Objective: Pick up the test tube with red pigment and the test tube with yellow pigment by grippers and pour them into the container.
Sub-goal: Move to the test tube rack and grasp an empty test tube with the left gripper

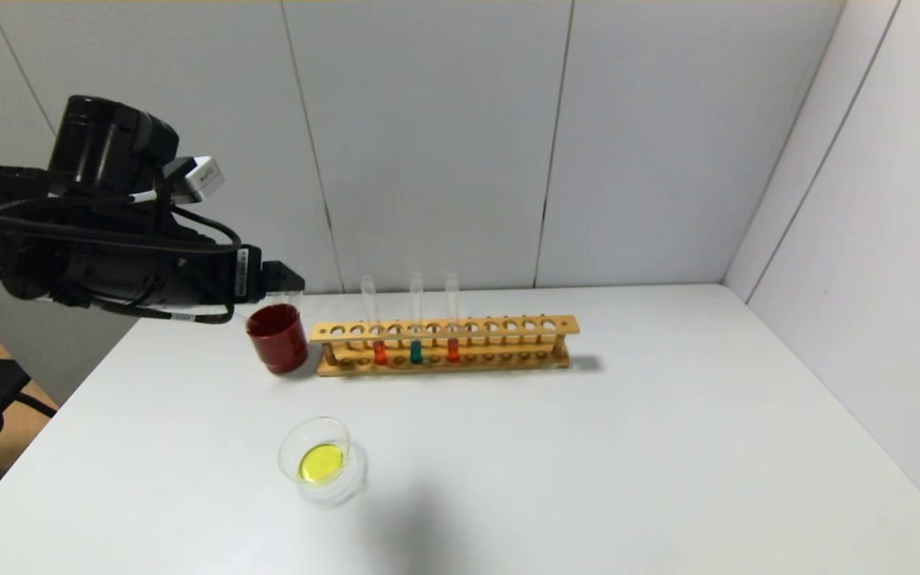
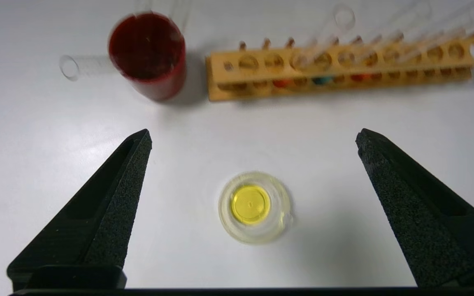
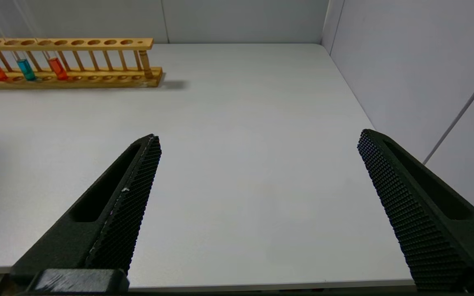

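The test tube with red pigment (image 1: 380, 339) stands upright in the wooden rack (image 1: 444, 345) at the far middle of the white table (image 1: 668, 447), third hole or so from the rack's left end. A green-liquid tube (image 1: 416, 339) stands beside it, then a second red-orange tube (image 1: 453, 339). Just left of the rack sits a dark red cup (image 1: 277, 338), and an empty clear tube (image 2: 81, 66) appears to lean out of it over the rim. Nearer to me, well apart from the rack, the container (image 1: 321, 461) already holds a pool of yellow liquid.

My left gripper (image 2: 253, 139) hovers high above the table's left side, looking down on the dish, its fingers spread wide with nothing between them. My right gripper (image 3: 257, 139) waits over the bare right side of the table, fingers equally apart and empty.

Next, I judge, comes the red tube. I would bring a gripper down on its bare glass above the rack's top rail, close gently, lift straight up until the bottom clears the holes, then tip slowly over the dish.

No tube with yellow liquid shows anywhere. The tubes' clear upper walls are faint, and I cannot tell what else the cup holds.
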Available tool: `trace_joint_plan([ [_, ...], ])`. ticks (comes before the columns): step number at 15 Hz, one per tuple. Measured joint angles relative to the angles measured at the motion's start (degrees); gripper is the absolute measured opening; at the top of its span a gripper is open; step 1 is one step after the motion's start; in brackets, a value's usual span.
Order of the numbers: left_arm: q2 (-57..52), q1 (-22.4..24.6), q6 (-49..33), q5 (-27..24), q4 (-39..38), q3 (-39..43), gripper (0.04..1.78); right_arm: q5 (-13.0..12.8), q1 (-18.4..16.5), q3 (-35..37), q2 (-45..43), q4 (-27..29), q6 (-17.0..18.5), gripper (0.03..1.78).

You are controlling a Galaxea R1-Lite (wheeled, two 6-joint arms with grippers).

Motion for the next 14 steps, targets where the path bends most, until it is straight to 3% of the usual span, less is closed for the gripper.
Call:
trace_joint_plan([
  [3, -3.4, -4.3, -2.0, 0.3, -0.9, 6.3, 1.75, 0.0, 0.0, 0.0, 0.0, 0.0, 0.0, 1.75],
  [6, -4.9, -7.3, -5.4, 0.4, -7.2, 11.1, 1.75, 0.0, 0.0, 0.0, 0.0, 0.0, 0.0, 1.75],
  [14, 0.8, -9.5, -5.9, 0.9, -21.9, 15.8, 1.75, 0.0, 0.0, 0.0, 0.0, 0.0, 0.0, 1.75],
])
